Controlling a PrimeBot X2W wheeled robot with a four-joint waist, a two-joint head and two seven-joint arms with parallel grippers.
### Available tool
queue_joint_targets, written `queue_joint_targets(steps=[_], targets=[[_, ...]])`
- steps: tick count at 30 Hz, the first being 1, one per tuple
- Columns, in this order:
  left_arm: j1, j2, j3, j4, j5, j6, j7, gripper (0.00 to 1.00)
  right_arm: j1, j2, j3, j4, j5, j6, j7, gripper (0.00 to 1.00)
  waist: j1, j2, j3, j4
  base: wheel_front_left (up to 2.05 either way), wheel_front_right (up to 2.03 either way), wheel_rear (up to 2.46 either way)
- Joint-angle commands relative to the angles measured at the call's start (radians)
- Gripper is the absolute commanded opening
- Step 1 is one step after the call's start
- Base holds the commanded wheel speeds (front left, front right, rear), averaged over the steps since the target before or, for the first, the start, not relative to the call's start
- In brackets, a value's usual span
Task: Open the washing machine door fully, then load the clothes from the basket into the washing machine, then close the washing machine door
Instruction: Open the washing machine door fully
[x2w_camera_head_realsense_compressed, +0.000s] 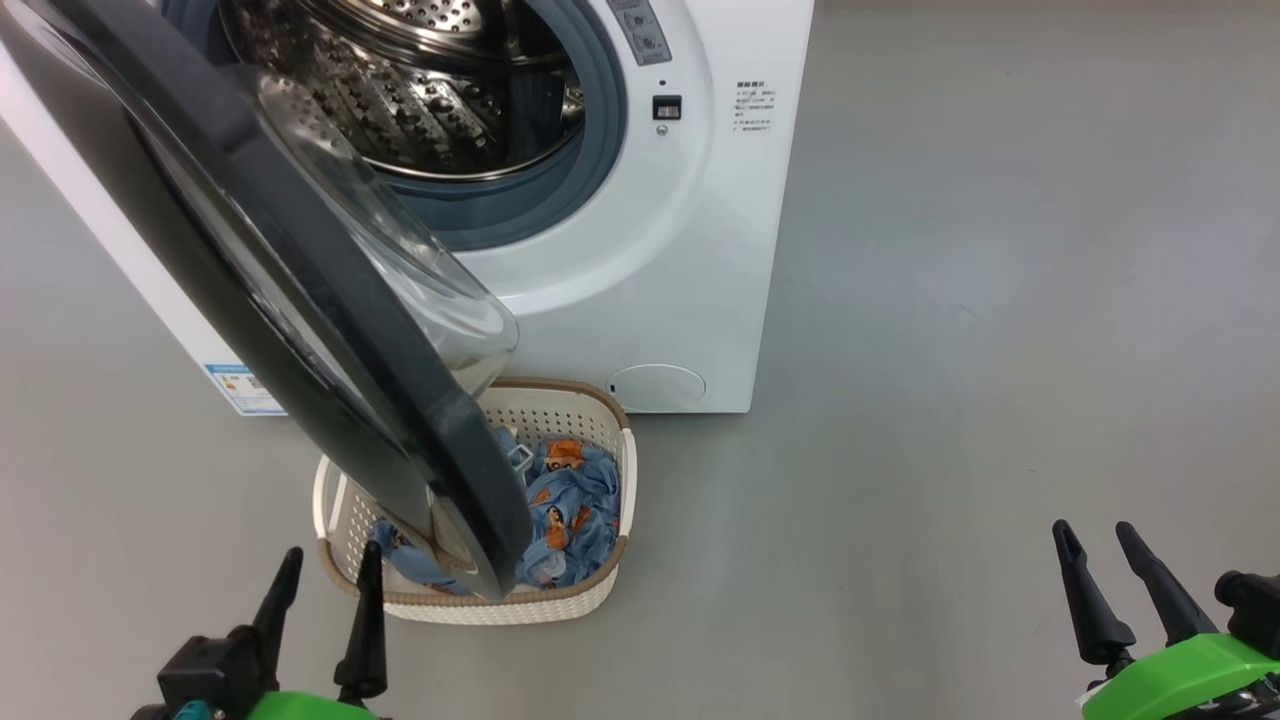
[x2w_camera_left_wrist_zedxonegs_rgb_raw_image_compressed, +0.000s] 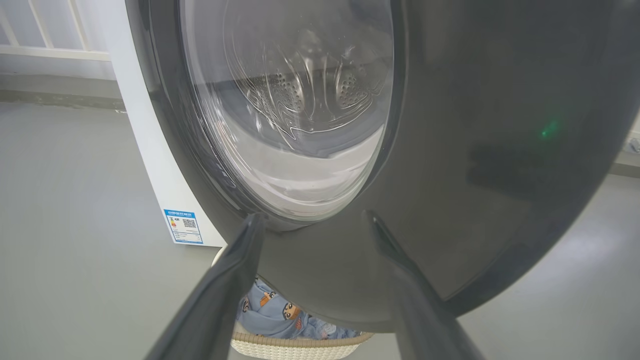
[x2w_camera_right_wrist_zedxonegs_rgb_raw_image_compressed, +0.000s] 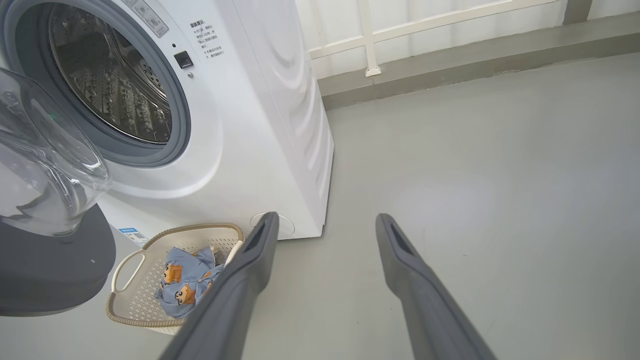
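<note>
Head view: you have the washing machine door (x2w_camera_head_realsense_compressed: 340, 340) swung open over the basket (x2w_camera_head_realsense_compressed: 570, 605) at lower centre, clothes (x2w_camera_head_realsense_compressed: 572, 500) inside it, drum (x2w_camera_head_realsense_compressed: 430, 110) empty, left gripper (x2w_camera_head_realsense_compressed: 333, 548) and right gripper (x2w_camera_head_realsense_compressed: 1092, 527) both spread, empty; loading and closing remain.

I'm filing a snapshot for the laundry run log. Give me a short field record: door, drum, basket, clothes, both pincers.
door: washing machine door open but not swung fully back, its lower edge over the basket
drum: steel drum, no clothes seen in its visible part
basket: on the floor before the washing machine
clothes: clothes in the basket, partly hidden by the door
left: left pincer open, holding nothing, near the door's rim
right: right pincer open, holding nothing, above the floor
</note>
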Motion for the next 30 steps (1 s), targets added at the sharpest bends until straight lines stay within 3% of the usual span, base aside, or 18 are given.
queue_joint_targets(steps=[1,12,13,14,15,16,24,30], targets=[[-0.014,0.013,0.036,-0.018,-0.006,-0.003,-0.006,1.0,0.01,-0.013,0.014,-0.018,-0.02,0.002,-0.013,1.0,0.0,0.0,-0.001,-0.001,0.0,0.0,0.0],[-0.012,0.011,0.047,-0.015,-0.014,-0.003,-0.006,1.0,0.016,0.0,0.008,-0.007,-0.029,0.002,-0.013,1.0,0.0,0.0,-0.009,-0.005,0.0,0.0,0.0],[-0.013,0.011,0.046,-0.016,-0.018,-0.003,-0.006,0.65,0.017,0.0,0.006,-0.007,-0.03,0.002,-0.013,1.0,0.0,0.0,-0.01,-0.004,0.0,0.0,0.0],[-0.013,0.01,0.045,-0.018,-0.021,-0.003,-0.006,0.36,0.018,0.0,0.005,-0.007,-0.031,0.002,-0.013,1.0,0.0,0.0,-0.011,-0.003,0.0,0.0,0.0],[-0.014,0.009,0.045,-0.021,-0.026,-0.003,-0.006,0.13,0.019,0.0,0.003,-0.007,-0.032,0.002,-0.013,1.0,0.0,0.0,-0.011,-0.001,0.0,0.0,0.0],[-0.016,0.009,0.045,-0.024,-0.031,-0.003,-0.006,0.0,0.02,0.001,0.001,-0.008,-0.033,0.002,-0.013,1.0,0.0,0.0,-0.012,0.001,0.0,0.0,0.0],[-0.036,0.007,0.08,-0.091,-0.095,-0.003,-0.006,0.0,0.033,0.006,-0.008,-0.012,-0.036,0.002,-0.013,1.0,0.0,0.0,-0.021,0.014,0.0,0.0,0.0],[-0.067,0.017,0.119,-0.222,-0.129,-0.003,-0.006,0.0,0.037,0.004,-0.006,-0.009,-0.031,0.002,-0.013,1.0,0.0,0.0,-0.029,0.02,0.0,0.0,0.0]])
